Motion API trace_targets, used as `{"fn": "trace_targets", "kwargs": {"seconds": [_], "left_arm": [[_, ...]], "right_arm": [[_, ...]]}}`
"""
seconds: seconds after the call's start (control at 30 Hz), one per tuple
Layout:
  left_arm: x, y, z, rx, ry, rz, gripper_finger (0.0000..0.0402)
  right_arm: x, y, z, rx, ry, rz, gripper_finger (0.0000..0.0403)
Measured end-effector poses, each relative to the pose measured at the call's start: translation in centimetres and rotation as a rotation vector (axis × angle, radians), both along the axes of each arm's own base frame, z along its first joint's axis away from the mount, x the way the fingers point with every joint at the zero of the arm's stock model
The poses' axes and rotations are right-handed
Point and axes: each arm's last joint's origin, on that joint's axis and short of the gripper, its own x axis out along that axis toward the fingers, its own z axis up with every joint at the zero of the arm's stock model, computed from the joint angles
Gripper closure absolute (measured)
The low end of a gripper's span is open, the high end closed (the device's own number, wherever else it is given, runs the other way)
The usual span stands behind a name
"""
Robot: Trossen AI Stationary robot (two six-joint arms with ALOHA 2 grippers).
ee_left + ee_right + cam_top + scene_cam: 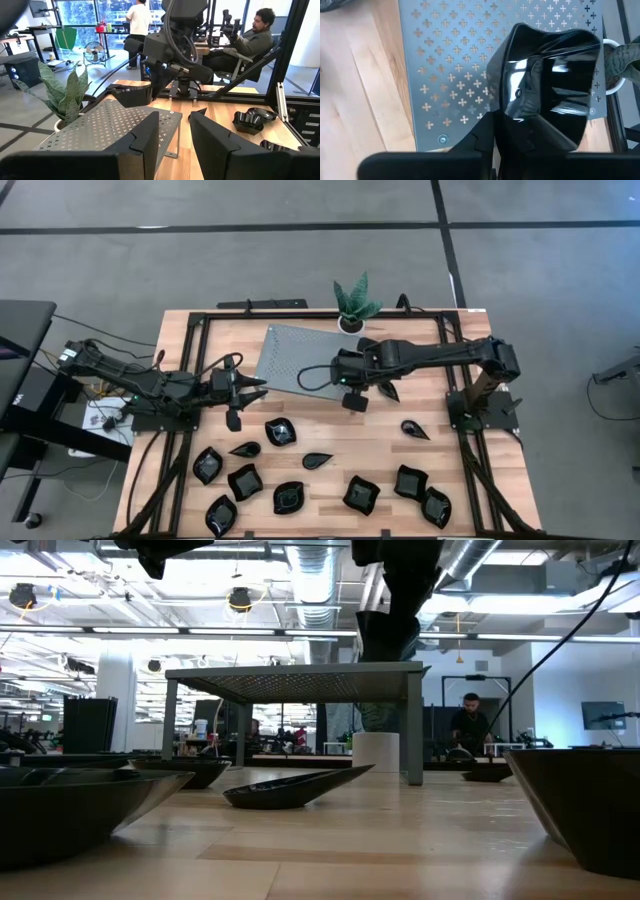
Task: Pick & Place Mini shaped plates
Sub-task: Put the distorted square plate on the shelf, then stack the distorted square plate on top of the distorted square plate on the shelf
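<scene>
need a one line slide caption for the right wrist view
Right end effector holding a glossy black mini plate above the grey perforated stand, plant pot at the stand's edge.

Right gripper (520,150): its fingertips lie in front of the glossy black wavy-rimmed plate (547,80) it clamps, and that plate covers part of the grey perforated metal stand (460,65). The white pot (611,75) of the green plant is cut by the picture's edge. In the low view, two black dishes (60,810) (590,805) at the desk's near edge are cropped by the frame. The shape of the dark dish (389,390) under the right arm cannot be told.
</scene>
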Motion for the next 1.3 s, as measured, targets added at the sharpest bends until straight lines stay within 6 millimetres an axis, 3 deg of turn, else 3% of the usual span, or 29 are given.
{"fn": "trace_targets", "kwargs": {"seconds": [0.5,0.7,0.97,1.13,1.3], "left_arm": [[0.0,0.0,0.0,0.000,0.000,0.000,0.0289],[0.0,0.0,0.0,0.000,0.000,0.000,0.0289],[0.0,0.0,0.0,0.000,0.000,0.000,0.0289],[0.0,0.0,0.0,0.000,0.001,0.000,0.0289],[0.0,0.0,0.0,0.000,0.001,0.000,0.0289]], "right_arm": [[0.1,0.1,0.1,0.003,-0.021,-0.006,0.0378],[0.2,1.6,0.1,0.005,-0.036,0.036,0.0345],[0.2,6.6,0.3,0.135,-0.144,0.029,0.0271],[-1.0,11.5,0.2,0.264,-0.164,0.003,0.0236],[-0.6,17.2,-2.0,0.369,-0.226,-0.039,0.0219]]}}
